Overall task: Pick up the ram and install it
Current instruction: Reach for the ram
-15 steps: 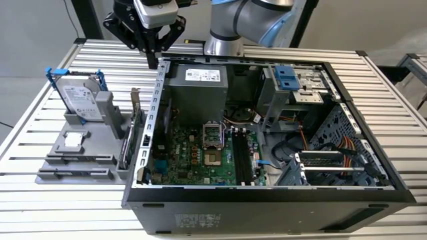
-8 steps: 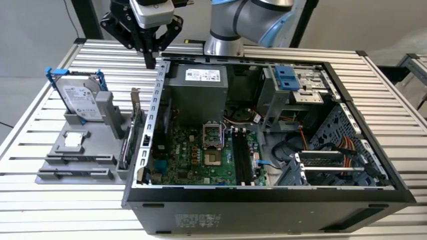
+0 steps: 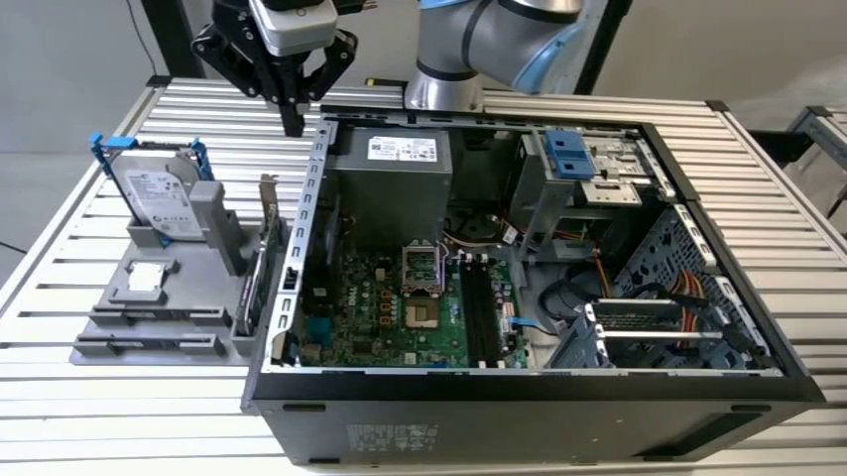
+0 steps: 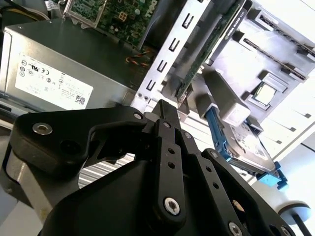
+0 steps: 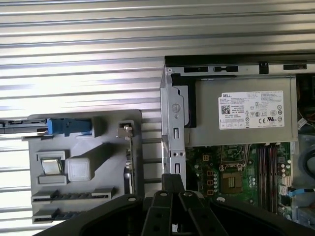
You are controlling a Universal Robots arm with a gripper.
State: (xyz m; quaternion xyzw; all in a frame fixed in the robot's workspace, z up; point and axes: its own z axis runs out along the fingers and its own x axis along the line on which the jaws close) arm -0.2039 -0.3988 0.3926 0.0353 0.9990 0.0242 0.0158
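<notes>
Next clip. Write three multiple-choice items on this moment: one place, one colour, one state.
1. The hard drive stands: A in the grey holder beside the computer case; B inside that case; C in the gripper.
2. Its side rails are: A red; B blue; C yellow.
3. The gripper is: A wide open; B shut, holding nothing; C shut on the hard drive.
Key: 1A, it stands upright in the holder; 2B, blue rails flank it; 3B, its fingers meet with nothing between.

Black tool [image 3: 294, 127], green motherboard [image 3: 397, 309], grey holder [image 3: 146, 322]
</notes>
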